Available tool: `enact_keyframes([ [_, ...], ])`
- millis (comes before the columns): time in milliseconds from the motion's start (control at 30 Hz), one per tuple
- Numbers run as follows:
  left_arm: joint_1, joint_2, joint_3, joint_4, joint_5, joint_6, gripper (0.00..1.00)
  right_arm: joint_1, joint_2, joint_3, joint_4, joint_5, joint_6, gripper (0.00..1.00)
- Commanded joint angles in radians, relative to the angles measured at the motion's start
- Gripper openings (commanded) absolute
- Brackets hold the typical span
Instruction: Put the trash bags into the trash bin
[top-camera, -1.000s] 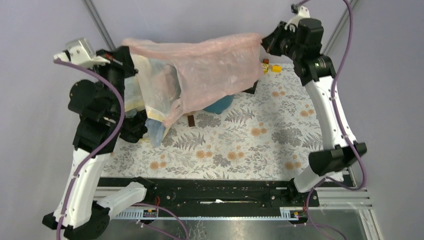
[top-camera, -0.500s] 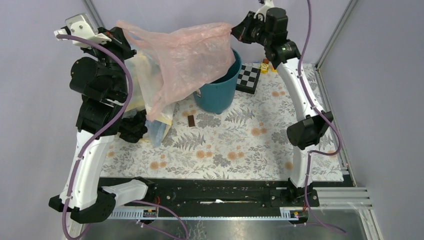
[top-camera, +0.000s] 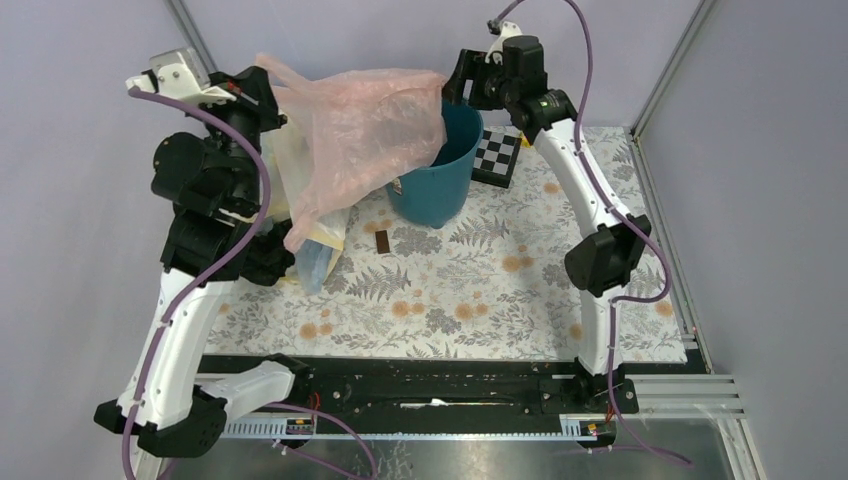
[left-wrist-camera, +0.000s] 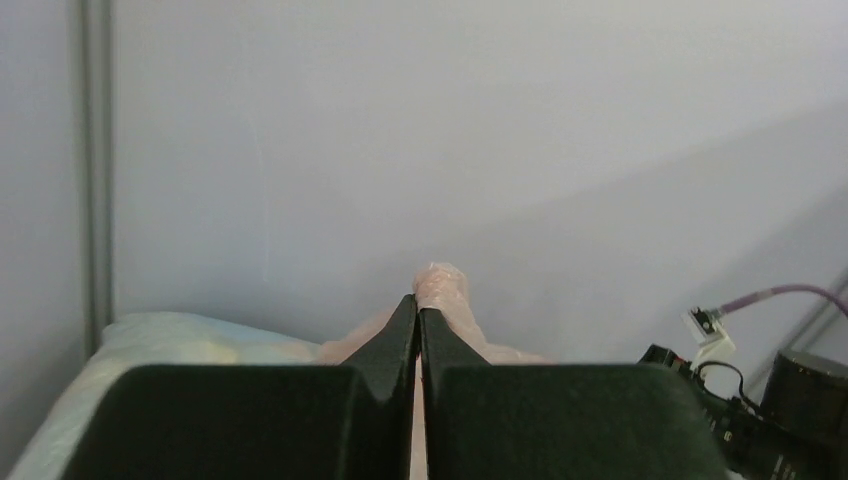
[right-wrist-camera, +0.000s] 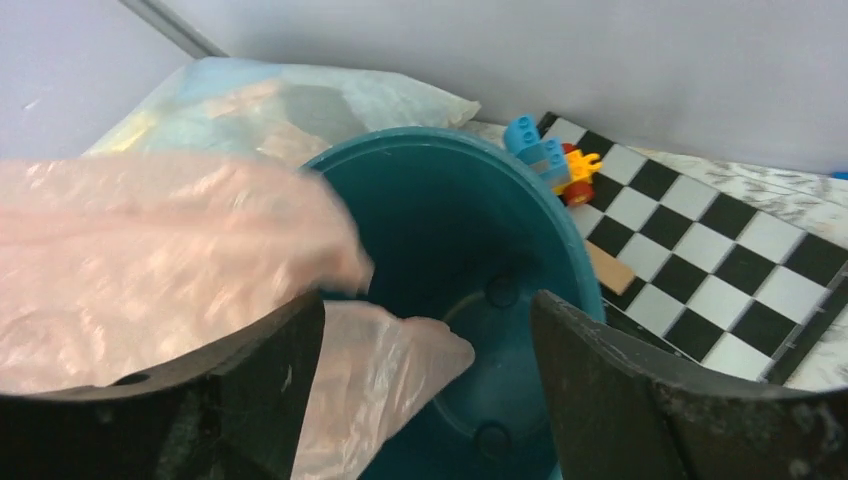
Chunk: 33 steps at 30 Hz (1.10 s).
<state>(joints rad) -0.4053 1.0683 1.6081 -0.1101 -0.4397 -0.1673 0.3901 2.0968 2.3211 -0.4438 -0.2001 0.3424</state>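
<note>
1. While the left gripper (left-wrist-camera: 418, 305) pinches the top corner of the pink bag (top-camera: 360, 130), the bag's far end droops over the rim into the trash bin (top-camera: 440, 190).
2. The bin stands at the back of the table (top-camera: 480, 300), just beside a checkerboard (top-camera: 498, 157).
3. The right gripper (right-wrist-camera: 428, 320) hangs spread over the bin's mouth, gripping nothing.
4. Other bags (top-camera: 315, 245) lie heaped left of the bin, near the table's left edge.

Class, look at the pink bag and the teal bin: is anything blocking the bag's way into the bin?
Nothing visible does. The bin has no lid, and one end of the pink bag already hangs over its rim. The left gripper holds the bag's other end; the right gripper is open above the bin.
</note>
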Motion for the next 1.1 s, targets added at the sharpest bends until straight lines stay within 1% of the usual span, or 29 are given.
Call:
enact_keyframes([
  [0, 0.005, 0.034, -0.016, 0.083, 0.150, -0.069, 0.00, 0.001, -0.168, -0.013, 0.003, 0.074, -0.082, 0.84],
  [100, 0.005, 0.054, -0.008, 0.085, 0.171, -0.090, 0.00, 0.001, -0.205, -0.050, 0.019, -0.015, -0.091, 0.85],
  [233, 0.005, 0.047, -0.002, 0.106, 0.175, -0.102, 0.00, 0.001, -0.216, -0.051, 0.012, -0.018, -0.097, 0.90],
  [300, 0.005, 0.057, 0.026, 0.105, 0.225, -0.111, 0.00, 0.001, -0.214, -0.048, 0.042, -0.066, -0.082, 0.90],
  [333, 0.005, 0.067, 0.039, 0.100, 0.253, -0.120, 0.00, 0.002, -0.209, -0.048, 0.062, -0.104, -0.070, 0.88],
  [400, 0.005, 0.084, 0.055, 0.099, 0.299, -0.154, 0.00, 0.010, -0.193, -0.048, 0.101, -0.162, -0.045, 0.82],
  [433, 0.005, 0.094, 0.057, 0.105, 0.320, -0.172, 0.00, 0.015, -0.185, -0.052, 0.122, -0.176, -0.036, 0.76],
  [500, 0.005, 0.112, 0.056, 0.107, 0.365, -0.220, 0.00, 0.030, -0.164, -0.068, 0.159, -0.182, -0.012, 0.55],
  [567, 0.005, 0.133, 0.055, 0.135, 0.422, -0.267, 0.00, 0.041, -0.142, -0.084, 0.196, -0.182, 0.015, 0.30],
  [600, 0.005, 0.145, 0.053, 0.142, 0.458, -0.288, 0.00, 0.046, -0.129, -0.085, 0.210, -0.178, 0.026, 0.18],
  [667, 0.004, 0.161, 0.045, 0.161, 0.528, -0.333, 0.00, 0.055, -0.093, -0.069, 0.218, -0.154, 0.040, 0.03],
  [700, 0.004, 0.168, 0.043, 0.165, 0.554, -0.351, 0.00, 0.060, -0.076, -0.056, 0.219, -0.142, 0.042, 0.00],
  [900, -0.002, 0.235, 0.063, 0.168, 0.710, -0.423, 0.00, 0.077, -0.009, -0.011, 0.207, -0.092, 0.030, 0.00],
  [1000, -0.007, 0.289, 0.108, 0.165, 0.778, -0.453, 0.00, 0.089, 0.022, -0.010, 0.181, -0.096, 0.013, 0.00],
  [1067, -0.014, 0.322, 0.140, 0.166, 0.798, -0.470, 0.00, 0.100, 0.044, -0.016, 0.161, -0.095, -0.002, 0.00],
])
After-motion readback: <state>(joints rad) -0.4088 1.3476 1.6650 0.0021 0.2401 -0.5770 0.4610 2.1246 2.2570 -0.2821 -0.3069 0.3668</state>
